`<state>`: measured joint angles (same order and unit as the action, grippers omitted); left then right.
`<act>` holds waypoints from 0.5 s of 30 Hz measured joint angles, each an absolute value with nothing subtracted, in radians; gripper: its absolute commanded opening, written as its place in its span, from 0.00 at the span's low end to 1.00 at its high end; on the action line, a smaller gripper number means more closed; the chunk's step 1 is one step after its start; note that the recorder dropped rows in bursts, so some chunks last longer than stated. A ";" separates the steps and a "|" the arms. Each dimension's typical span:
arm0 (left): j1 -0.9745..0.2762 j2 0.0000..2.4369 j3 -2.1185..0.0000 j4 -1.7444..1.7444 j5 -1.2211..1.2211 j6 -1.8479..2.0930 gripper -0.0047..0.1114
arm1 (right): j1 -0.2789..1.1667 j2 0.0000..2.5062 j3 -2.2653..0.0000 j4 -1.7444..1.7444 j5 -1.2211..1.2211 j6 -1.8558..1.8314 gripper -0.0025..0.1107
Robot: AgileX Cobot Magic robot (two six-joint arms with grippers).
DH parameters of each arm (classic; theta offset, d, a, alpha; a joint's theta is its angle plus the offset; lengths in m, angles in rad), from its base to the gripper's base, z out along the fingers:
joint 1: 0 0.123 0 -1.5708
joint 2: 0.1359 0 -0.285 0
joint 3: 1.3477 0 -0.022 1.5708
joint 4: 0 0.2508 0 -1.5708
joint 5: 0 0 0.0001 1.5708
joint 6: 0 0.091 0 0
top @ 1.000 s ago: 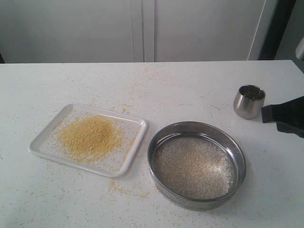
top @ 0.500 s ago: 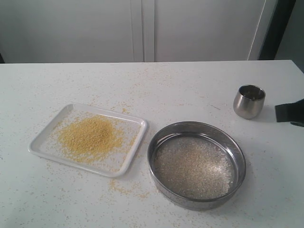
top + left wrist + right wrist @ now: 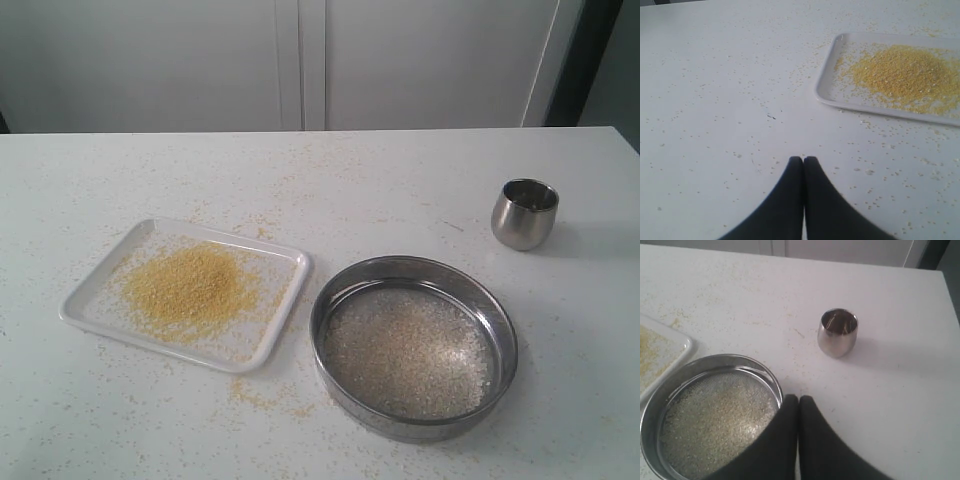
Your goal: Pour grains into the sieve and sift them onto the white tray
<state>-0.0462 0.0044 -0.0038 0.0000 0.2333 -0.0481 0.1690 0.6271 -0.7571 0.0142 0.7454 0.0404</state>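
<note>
Judging by how things lie, we take the sifting to be finished, or very nearly so. The fine yellow grains point(image 3: 190, 290) sit in a loose heap in the middle of the white tray point(image 3: 90, 305), with a thin scatter out toward its rim. The pale grains point(image 3: 405, 350), the coarser ones, lie spread over the mesh of the sieve point(image 3: 415, 262). The sieve rests flat on the bench point(image 3: 350, 180), just beside the tray's right edge, and we cannot tell whether the two touch. The small steel cup point(image 3: 524, 213) stands upright, well apart from the sieve toward the far right. As far as we can see into it, it looks empty. Stray grains speckle the bench around the tray and in front of the sieve.

The left gripper point(image 3: 803, 160) is closed tip to tip with nothing in it, over bare bench near one end of the tray. The right gripper point(image 3: 799, 399) is likewise closed and empty, raised well above the bench and with the cup beyond it. Neither gripper shows in the exterior view.

We see little left to do. If another shake is wanted, a gripper must open, grip the sieve's thin wall and carry it level over the tray, so the coarse grains do not spill over the rim.
</note>
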 measured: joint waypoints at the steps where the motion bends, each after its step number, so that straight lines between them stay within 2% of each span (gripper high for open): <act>1: -0.046 0.004 -0.004 0.000 0.233 -0.048 0.04 | 0.169 0.609 -0.757 0.012 0.745 0.040 0.02; 15: -0.046 0.004 -0.004 0.000 0.233 -0.048 0.04 | 0.169 0.391 -0.651 0.010 0.734 0.040 0.02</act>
<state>-0.0462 0.0044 -0.0038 0.0000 0.2333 -0.0481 0.1690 0.3909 -0.6508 0.0101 0.7340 0.0404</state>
